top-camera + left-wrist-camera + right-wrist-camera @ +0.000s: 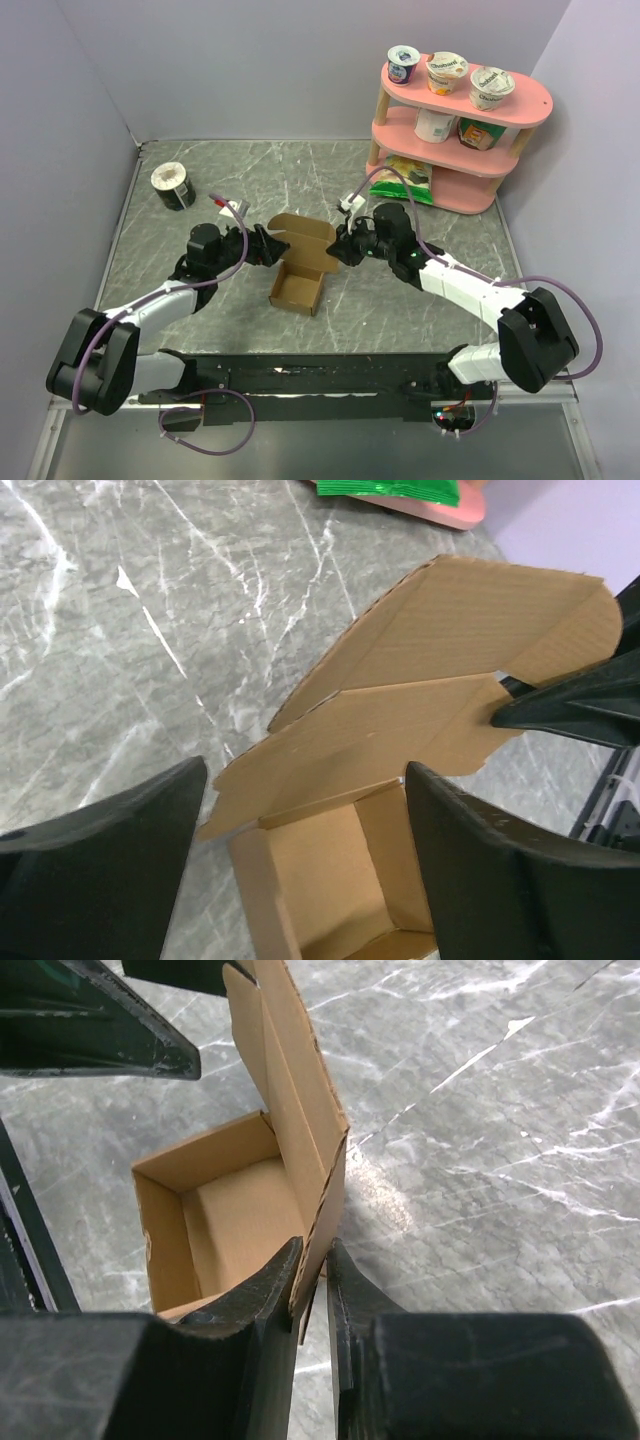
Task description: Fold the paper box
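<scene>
The paper box is a small brown cardboard cuboid on the marble table, its top open and its lid flap standing up at the far side. My right gripper is shut on the raised flap's right edge, pinching the cardboard above the box's walls. One right finger shows at the flap's right edge in the left wrist view. My left gripper is open, its fingers spread near the flap's left edge without touching it. From above, the left gripper sits just left of the flap.
A pink three-tier shelf with yogurt cups stands at the back right, a green packet at its foot. A round black-and-white tub sits at the back left. Walls enclose the table.
</scene>
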`<state>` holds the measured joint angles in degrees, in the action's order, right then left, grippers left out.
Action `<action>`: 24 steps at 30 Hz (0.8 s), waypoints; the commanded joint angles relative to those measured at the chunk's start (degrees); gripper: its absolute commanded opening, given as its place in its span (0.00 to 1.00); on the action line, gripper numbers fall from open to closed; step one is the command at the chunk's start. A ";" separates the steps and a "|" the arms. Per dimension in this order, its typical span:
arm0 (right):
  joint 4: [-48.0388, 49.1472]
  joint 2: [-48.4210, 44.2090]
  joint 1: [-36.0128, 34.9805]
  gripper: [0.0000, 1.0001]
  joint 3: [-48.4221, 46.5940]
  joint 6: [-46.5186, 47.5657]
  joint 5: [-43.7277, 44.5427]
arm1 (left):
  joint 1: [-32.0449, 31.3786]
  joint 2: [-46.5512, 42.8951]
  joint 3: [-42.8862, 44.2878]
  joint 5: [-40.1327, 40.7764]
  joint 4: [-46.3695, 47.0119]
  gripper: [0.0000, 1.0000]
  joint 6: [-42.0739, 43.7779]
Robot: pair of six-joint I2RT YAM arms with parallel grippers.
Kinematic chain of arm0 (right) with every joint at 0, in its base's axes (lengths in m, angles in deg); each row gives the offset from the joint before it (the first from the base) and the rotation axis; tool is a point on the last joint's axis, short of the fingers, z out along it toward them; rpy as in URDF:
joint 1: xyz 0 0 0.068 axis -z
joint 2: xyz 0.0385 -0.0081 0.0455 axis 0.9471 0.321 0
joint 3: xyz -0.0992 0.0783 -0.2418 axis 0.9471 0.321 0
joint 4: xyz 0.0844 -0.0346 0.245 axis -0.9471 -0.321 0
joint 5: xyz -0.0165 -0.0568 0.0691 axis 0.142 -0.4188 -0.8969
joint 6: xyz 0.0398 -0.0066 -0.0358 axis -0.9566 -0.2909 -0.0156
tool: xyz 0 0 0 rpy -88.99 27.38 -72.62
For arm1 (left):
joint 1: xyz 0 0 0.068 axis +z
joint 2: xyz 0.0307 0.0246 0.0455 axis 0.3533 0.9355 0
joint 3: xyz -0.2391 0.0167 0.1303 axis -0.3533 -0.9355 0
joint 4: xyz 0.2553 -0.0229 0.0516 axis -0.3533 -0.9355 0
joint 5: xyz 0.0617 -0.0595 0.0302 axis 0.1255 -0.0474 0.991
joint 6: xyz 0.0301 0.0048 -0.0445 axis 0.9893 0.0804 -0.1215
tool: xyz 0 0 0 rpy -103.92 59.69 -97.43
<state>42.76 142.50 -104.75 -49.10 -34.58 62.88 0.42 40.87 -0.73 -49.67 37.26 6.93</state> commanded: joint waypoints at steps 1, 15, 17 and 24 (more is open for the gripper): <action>0.00 0.63 1.13 0.23 -2.97 1.36 -3.46 | 0.06 0.56 0.18 1.15 1.98 0.80 2.46; -2.63 0.72 1.39 0.32 -3.50 -3.37 3.46 | -3.54 1.35 0.52 6.33 -0.91 0.31 3.78; -4.21 -0.06 1.22 0.39 -3.68 -4.78 5.93 | -4.77 1.26 1.49 9.93 -2.58 0.30 4.66; -8.35 -4.46 0.52 0.59 -1.05 -7.51 11.21 | -10.57 1.00 2.90 17.67 -5.40 0.27 6.59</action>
<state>35.87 142.57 -103.77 -49.88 -39.80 70.13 -7.54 41.90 -0.77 -37.32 32.97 11.19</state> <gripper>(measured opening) 0.564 0.274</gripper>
